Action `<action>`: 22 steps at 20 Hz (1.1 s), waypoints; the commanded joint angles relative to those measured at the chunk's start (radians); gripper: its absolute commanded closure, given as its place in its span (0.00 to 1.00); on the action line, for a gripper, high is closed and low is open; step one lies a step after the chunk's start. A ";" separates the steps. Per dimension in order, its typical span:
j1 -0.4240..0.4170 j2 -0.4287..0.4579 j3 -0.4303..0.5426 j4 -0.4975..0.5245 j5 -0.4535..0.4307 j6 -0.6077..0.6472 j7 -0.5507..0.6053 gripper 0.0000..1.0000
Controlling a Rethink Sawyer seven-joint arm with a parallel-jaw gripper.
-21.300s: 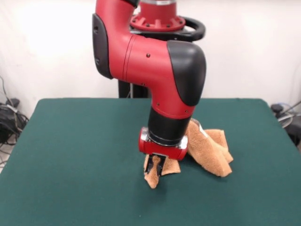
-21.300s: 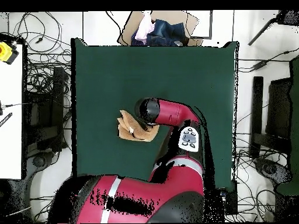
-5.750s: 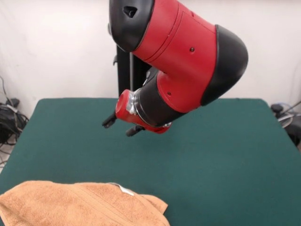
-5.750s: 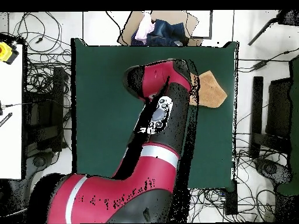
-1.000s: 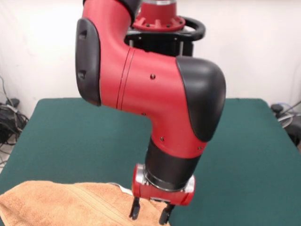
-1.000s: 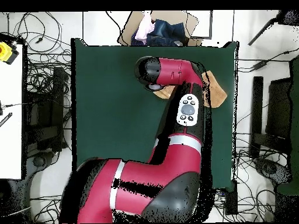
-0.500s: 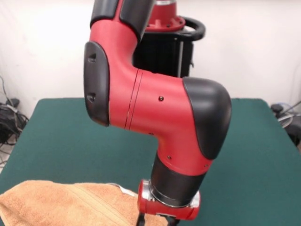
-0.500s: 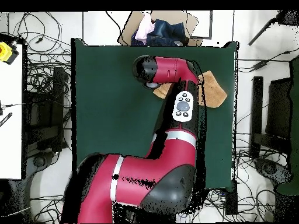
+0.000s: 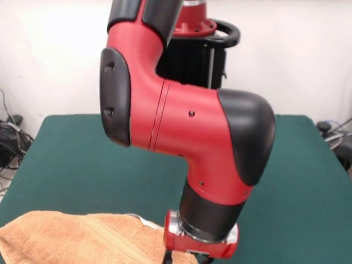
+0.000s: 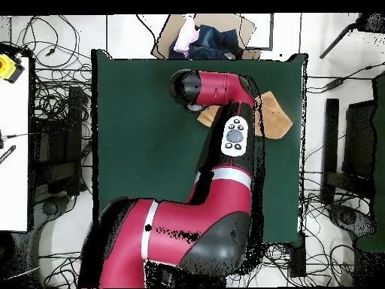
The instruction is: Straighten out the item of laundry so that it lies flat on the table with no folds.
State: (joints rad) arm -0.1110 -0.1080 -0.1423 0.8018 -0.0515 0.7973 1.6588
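Orange-tan terry is bunching up along the near edge of the table (image 9: pixel 82 159) in the front view, so the towel (image 9: pixel 77 239) is nowhere near flat yet. It's lying doubled over, with a woven band running diagonally across the top layer and a little white care tag (image 9: pixel 146 221) poking out near the folded corner. From overhead it's sitting close to a table corner, mostly hiding under the arm.

The gripper (image 9: pixel 187 258) is hanging right at the towel's folded end, but its tips are dropping out of the bottom of the frame, so I can't tell whether it's spread or pinching cloth.

Handling-wise I'm guessing this thing is light, floppy and a bit grippy against the felt, so it's probably going to drag and wrinkle rather than slide cleanly. I'd be going for the top layer only, at the loose corner beside the tag, then peeling it back over open table. Grabbing both layers would just be moving the fold around.
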 commanded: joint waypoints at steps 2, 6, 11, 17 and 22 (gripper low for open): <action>0.047 -0.268 0.015 0.267 0.057 0.075 0.191 0.00; 0.059 -0.381 0.000 0.354 0.052 0.135 0.146 0.00; 0.047 -0.491 -0.003 0.459 0.021 0.158 0.066 0.00; 0.035 -0.563 0.004 0.551 -0.011 0.127 0.036 0.00; 0.044 -0.577 -0.002 0.579 -0.039 0.080 0.069 0.00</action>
State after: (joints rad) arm -0.0697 -0.6474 -0.1433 1.1408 -0.0493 0.8560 1.6588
